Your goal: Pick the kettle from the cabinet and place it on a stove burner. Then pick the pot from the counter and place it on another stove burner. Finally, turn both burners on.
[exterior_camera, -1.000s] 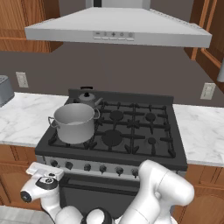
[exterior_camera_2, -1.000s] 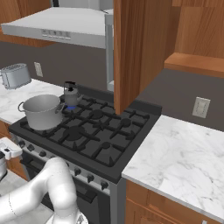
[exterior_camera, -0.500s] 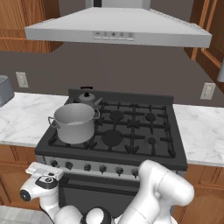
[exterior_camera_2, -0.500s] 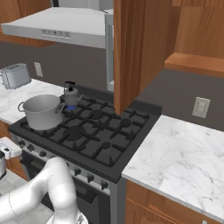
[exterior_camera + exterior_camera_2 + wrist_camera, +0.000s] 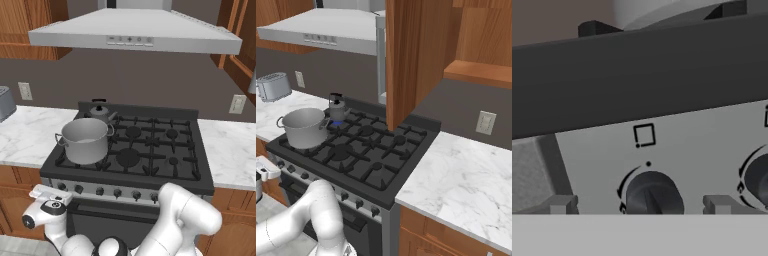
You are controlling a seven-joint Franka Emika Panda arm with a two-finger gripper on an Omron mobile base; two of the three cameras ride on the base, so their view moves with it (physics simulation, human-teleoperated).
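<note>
Knob (image 5: 653, 192) first: the small dark round control dial with its raised centre ridge sits dead ahead of my claw (image 5: 639, 206), framed between my two grey fingertips (image 5: 559, 204), which stand spread wide to either side of it and touch nothing. It belongs to the pale grey control panel (image 5: 677, 145) of the black-topped range, and a second dial (image 5: 758, 177) like it sits off to my right along the same panel. I judge this dial rigid and light, smooth hard plastic or metal that could slip under flat pads, so the ridge across its middle is the place to pinch, one pad on each flank, before twisting. Above and beyond my claw, the large wide grey steel stockpot (image 5: 85, 141) with loop side handles already rests on the front-left burner grate (image 5: 131, 159), and the small grey kettle (image 5: 101, 114) with the black arched handle stands on the burner behind it, just beyond the pot. A blue glow (image 5: 336, 122) shows at the kettle's base in the right base view, which suggests that burner is lit. By my reckoning, both vessels are placed, and this dial for the pot's burner is what remains.
</note>
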